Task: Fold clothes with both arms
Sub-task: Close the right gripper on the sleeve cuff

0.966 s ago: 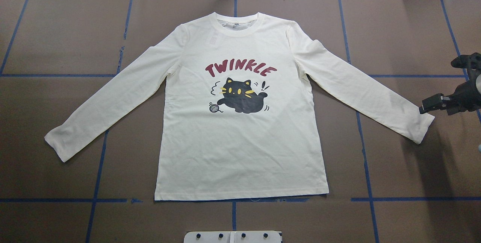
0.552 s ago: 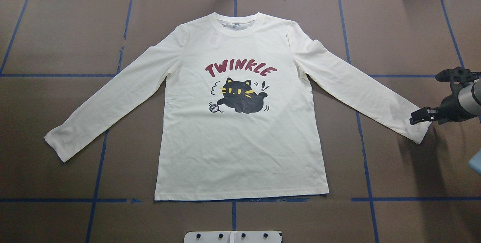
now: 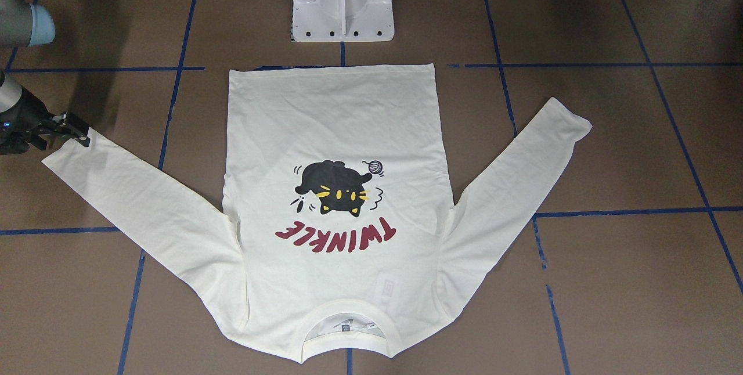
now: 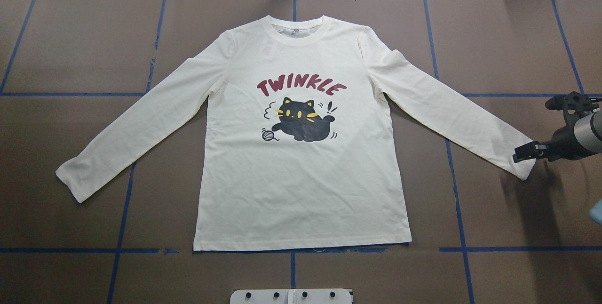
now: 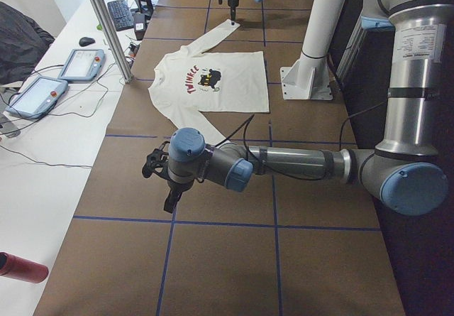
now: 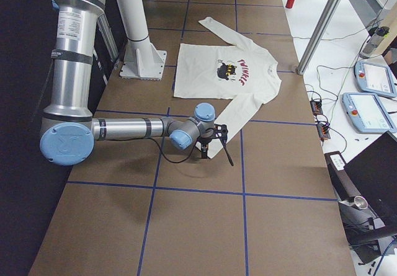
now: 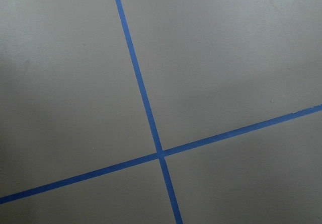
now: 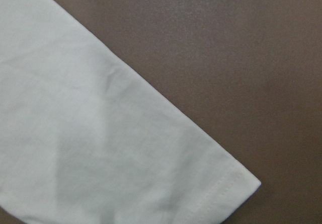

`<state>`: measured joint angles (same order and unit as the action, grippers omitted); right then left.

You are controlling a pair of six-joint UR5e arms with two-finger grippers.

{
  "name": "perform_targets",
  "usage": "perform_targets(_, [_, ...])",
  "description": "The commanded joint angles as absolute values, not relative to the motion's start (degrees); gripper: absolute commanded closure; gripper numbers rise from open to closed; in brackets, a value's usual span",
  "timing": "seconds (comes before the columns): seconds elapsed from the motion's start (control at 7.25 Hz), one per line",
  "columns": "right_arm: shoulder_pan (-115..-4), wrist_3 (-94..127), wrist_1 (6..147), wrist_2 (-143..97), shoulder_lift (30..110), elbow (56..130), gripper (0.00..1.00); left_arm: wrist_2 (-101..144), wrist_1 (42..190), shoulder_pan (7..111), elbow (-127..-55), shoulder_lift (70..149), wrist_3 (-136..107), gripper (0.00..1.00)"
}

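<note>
The cream-white long-sleeved shirt (image 4: 301, 186) lies flat and print-up on the brown table, both sleeves spread out and down. My right gripper (image 4: 521, 154) hovers at the cuff of the sleeve on my right (image 4: 522, 168), fingers pointing down and looking open with nothing in them. The front view shows this gripper (image 3: 76, 131) at the cuff's corner. The right wrist view holds only the cuff (image 8: 126, 148) on bare table. My left gripper (image 5: 163, 188) is well short of the other sleeve, over bare table; I cannot tell whether it is open or closed. The left wrist view shows only table with a blue tape cross (image 7: 161, 156).
The white pedestal base (image 3: 342, 3) stands just in front of the shirt's hem. Blue tape lines (image 4: 122, 228) grid the table. Beyond the far edge sit control tablets (image 5: 35, 94), a metal post (image 5: 106, 25) and a red bottle (image 5: 21, 268).
My right gripper has moved leftward and lower, from beside the sleeve end to just over the cuff. The shirt has not moved.
</note>
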<state>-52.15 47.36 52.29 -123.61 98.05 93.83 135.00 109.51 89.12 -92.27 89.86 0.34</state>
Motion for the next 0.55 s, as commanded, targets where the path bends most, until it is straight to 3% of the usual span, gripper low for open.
perform_targets(0.0, [-52.0,47.4,52.6,-123.1,98.0,93.3,0.0,135.0,109.5,89.1,-92.3,89.8,0.4,0.0])
perform_targets(0.14, [-52.0,47.4,52.6,-122.9,97.9,93.1,0.05,135.0,109.5,89.1,-92.4,89.8,0.4,0.0])
perform_targets(0.41, [-52.0,47.4,52.6,-122.9,97.9,93.0,0.66,135.0,109.5,89.1,-92.5,89.8,0.4,0.0])
